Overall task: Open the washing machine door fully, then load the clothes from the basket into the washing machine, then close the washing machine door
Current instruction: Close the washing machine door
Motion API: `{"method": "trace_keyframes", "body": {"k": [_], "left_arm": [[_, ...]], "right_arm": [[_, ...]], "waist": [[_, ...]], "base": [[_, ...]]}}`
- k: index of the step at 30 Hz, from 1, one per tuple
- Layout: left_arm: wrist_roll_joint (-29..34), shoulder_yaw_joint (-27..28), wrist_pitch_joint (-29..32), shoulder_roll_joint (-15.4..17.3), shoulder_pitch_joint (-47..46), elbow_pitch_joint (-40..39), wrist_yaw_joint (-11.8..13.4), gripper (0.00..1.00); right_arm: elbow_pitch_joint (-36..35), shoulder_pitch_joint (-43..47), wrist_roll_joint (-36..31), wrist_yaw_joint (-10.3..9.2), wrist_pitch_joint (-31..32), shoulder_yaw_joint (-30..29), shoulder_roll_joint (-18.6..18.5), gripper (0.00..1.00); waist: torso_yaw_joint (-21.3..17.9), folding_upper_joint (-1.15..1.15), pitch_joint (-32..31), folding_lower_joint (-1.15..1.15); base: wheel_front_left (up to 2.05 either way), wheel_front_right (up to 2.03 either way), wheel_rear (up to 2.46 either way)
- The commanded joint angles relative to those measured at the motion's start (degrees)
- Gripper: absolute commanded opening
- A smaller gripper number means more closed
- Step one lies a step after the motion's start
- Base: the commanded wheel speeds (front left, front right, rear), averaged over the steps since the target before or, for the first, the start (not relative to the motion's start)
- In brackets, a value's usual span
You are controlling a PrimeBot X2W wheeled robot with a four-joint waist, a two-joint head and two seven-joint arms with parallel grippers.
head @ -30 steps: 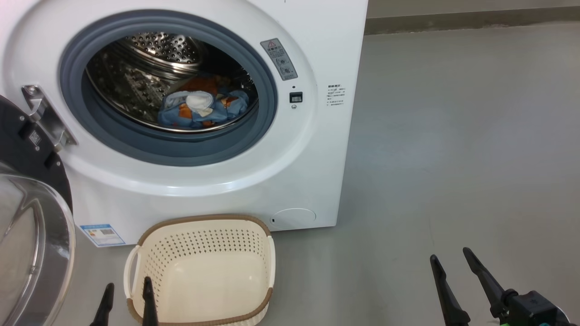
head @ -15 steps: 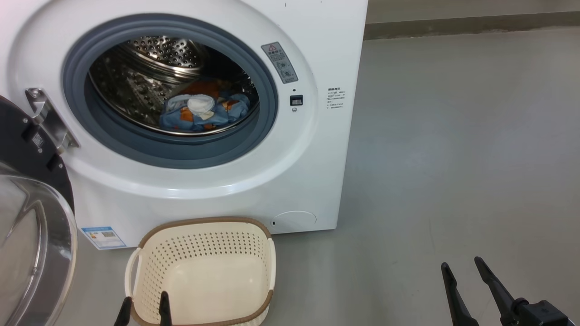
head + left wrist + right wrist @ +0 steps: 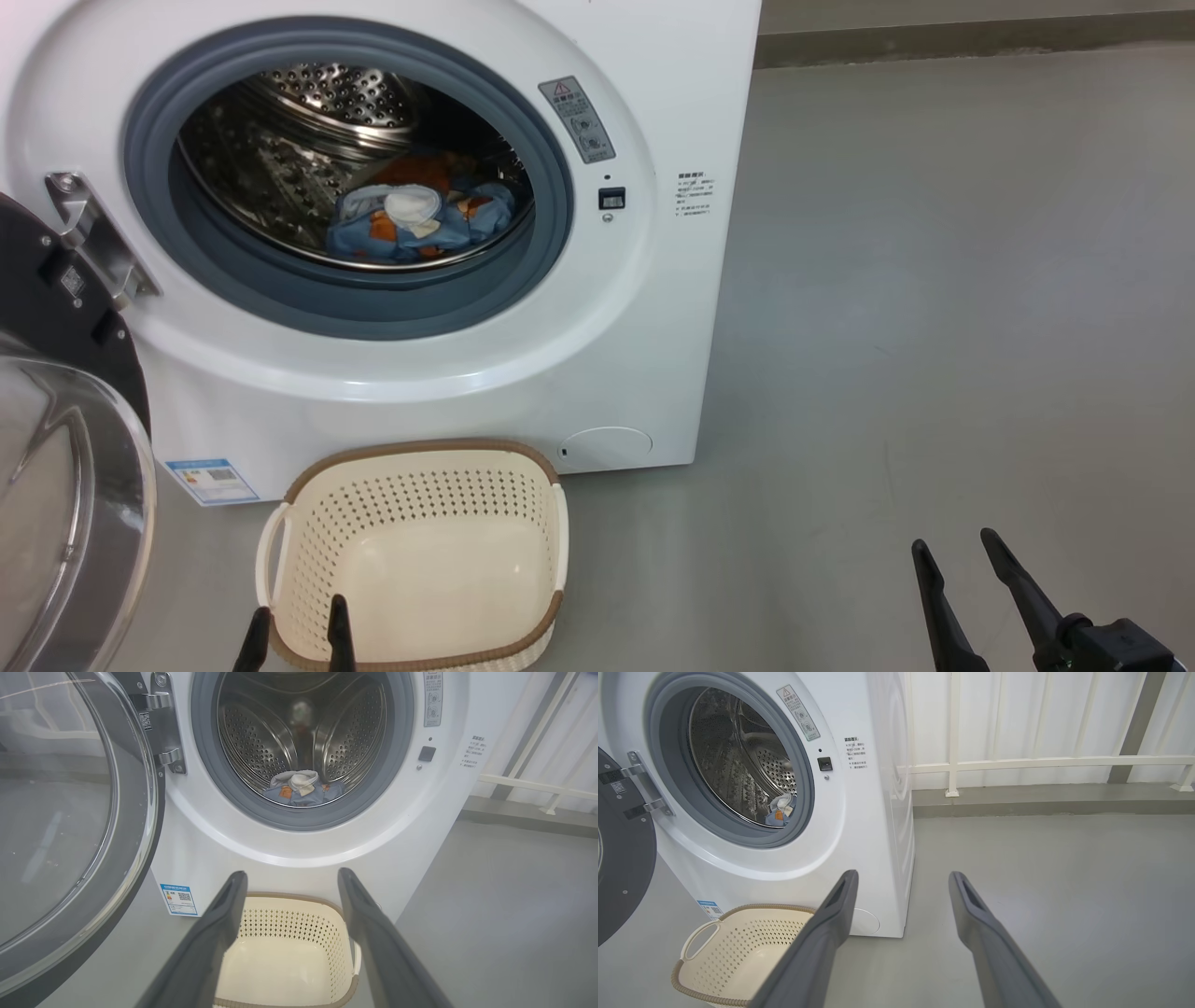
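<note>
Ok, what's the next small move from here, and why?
Probably swing the left hand toward the rim of the door, ready to push it shut. The basket is empty, the clothes lie in the drum, the door stands wide open on the left, and the left hand is open and holding nothing.

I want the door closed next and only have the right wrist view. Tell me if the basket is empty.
Observer: Empty. The head view shows the bare floor of the basket.
Operator: Report the left gripper.
Observer: The left gripper is open and holds nothing, at the basket's near left corner in the head view.
Operator: Check the clothes against the seal.
Observer: The clothes lie wholly inside the drum, behind the grey ring; nothing drapes over it.
</note>
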Motion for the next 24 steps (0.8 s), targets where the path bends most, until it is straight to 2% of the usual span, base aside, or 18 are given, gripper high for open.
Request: {"method": "trace_keyframes", "body": {"k": [1, 7, 18, 24], "left_arm": [[0.9, 2.1, -0.4, 0.5, -0.5, -1.7, 0.8, 1.0], [0.8, 2.1, -0.4, 0.5, -0.7, -1.9, 0.9, 1.0], [0.5, 1.5, -0.4, 0.5, -1.2, -2.6, 0.9, 1.0], [0.8, 1.2, -0.4, 0.5, -1.2, -2.5, 0.8, 1.0]], "right_arm": [[-1.4, -1.5, -0.6, 0.09, -0.3, 1.0, -0.4, 1.0], [-1.3, -1.8, -0.5, 0.09, -0.3, 1.2, -0.2, 1.0], [-1.1, -2.3, -0.3, 0.09, -0.3, 1.5, -0.6, 1.0], [-1.1, -2.5, -0.2, 0.09, -0.3, 1.8, -0.7, 1.0]], "waist": [[0.0, 0.0, 0.1, 0.0], [0.0, 0.0, 0.4, 0.0], [0.3, 0.0, 0.8, 0.0], [0.4, 0.0, 0.8, 0.0]], "base": [[-0.45, 0.45, 0.0], [-0.93, 0.93, 0.0], [-1.61, 1.61, 0.0], [-0.87, 0.87, 0.0]]}}
